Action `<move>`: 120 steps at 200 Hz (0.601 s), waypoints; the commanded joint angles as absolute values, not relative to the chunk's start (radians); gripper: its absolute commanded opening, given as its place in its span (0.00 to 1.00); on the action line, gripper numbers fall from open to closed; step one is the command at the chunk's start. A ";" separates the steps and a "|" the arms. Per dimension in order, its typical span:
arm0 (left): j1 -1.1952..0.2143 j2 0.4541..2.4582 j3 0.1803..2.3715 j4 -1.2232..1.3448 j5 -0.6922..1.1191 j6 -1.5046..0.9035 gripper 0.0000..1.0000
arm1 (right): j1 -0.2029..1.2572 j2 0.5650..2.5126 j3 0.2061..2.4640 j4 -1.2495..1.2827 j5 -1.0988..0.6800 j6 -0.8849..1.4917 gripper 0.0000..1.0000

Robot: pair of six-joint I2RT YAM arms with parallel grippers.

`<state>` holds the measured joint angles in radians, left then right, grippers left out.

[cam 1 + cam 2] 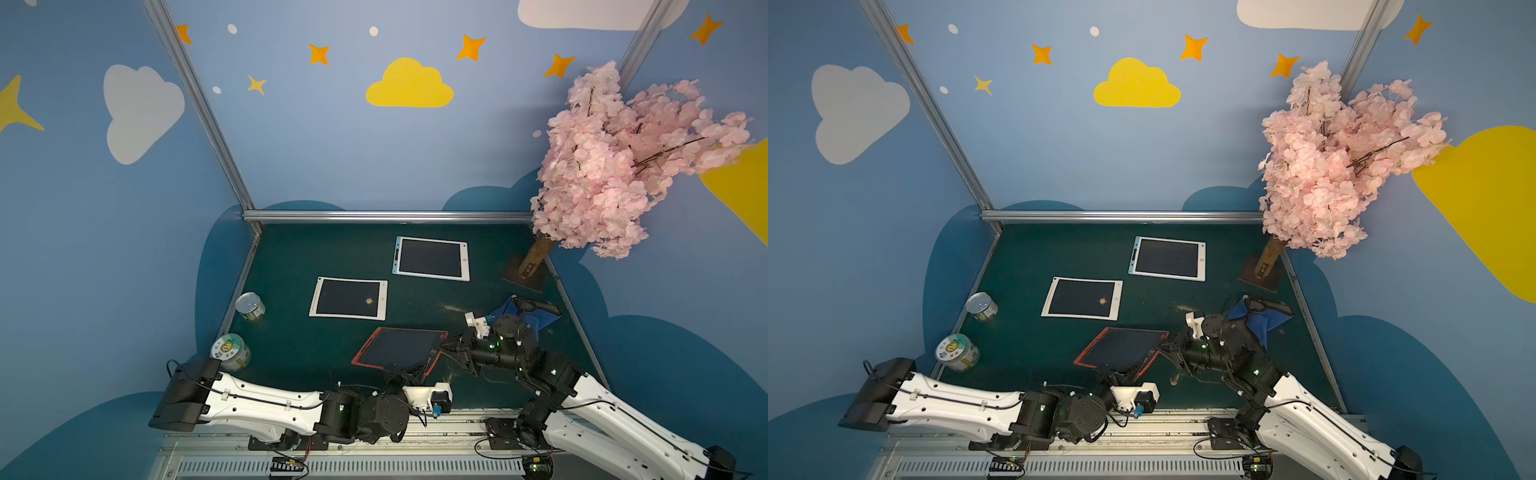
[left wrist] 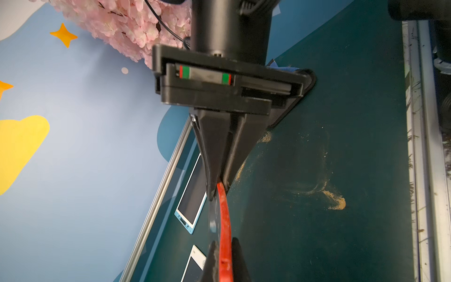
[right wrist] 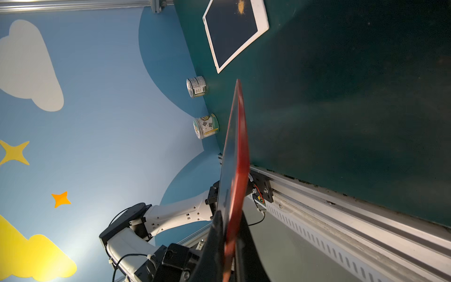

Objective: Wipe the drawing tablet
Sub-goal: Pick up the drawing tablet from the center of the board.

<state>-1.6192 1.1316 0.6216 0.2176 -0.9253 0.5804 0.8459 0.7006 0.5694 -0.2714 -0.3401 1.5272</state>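
A dark green tabletop (image 1: 291, 257) is being occupied by a white-framed tablet (image 1: 348, 298) beyond the left claw (image 1: 409, 374) and a blue-edged tablet (image 1: 431, 258) farther beyond the right claw (image 1: 441, 344). A blue cloth (image 1: 544, 319) is lying behind the right claw, a silver tin (image 1: 250, 306) and a labelled tin (image 1: 231, 352) well apart from the left claw, and orange powder (image 1: 449, 377) near both claws.

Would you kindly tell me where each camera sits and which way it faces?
Top views: high above the near edge, looking down at the green table; the left arm and right arm show.
Left wrist: behind the left gripper, looking along the red tablet at the right gripper.
Right wrist: behind the right gripper, looking along the same tablet toward the left arm and two cans.
Shared: both wrist views see the red tablet edge-on, clamped by both grippers.
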 commanded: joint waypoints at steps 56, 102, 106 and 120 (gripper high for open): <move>-1.570 1.103 0.655 0.234 -0.979 0.486 0.02 | 0.717 0.548 0.760 -0.667 -0.374 1.095 0.74; -1.353 1.032 0.771 -0.067 -0.682 0.187 0.02 | 0.400 0.652 0.971 -0.921 -0.317 0.729 0.68; -1.310 1.028 0.786 -0.102 -0.621 0.147 0.02 | 0.379 0.666 0.968 -0.921 -0.305 0.715 0.68; -1.149 1.033 0.817 -0.171 -0.408 0.036 0.03 | 0.296 0.708 0.951 -0.912 -0.268 0.673 0.68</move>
